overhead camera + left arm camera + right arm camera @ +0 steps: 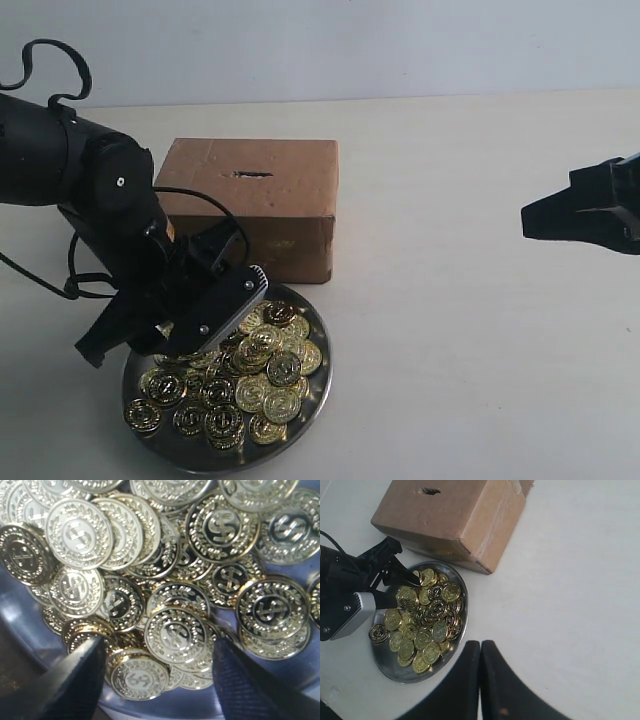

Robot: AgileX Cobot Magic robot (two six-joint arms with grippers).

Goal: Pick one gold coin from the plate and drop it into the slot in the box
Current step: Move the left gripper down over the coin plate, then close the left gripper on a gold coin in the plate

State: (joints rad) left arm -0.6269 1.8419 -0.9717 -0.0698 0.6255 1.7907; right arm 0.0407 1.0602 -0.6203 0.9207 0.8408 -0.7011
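The pale table (480, 330) carries two things directly: the brown cardboard box (250, 205) and, just beside its near face, the shiny metal plate (322, 385).

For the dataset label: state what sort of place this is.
Likely a robotics test bench, not a home: a bare pale table, a plain wall, and staged props: a slotted cardboard box and a metal plate of gold coins.

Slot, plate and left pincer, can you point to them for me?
slot (252, 174), exterior view, middle of the dark slit.
plate (176, 451), exterior view, bare metal by its rim.
left pincer (157, 647), left wrist view, midway between its two tips.
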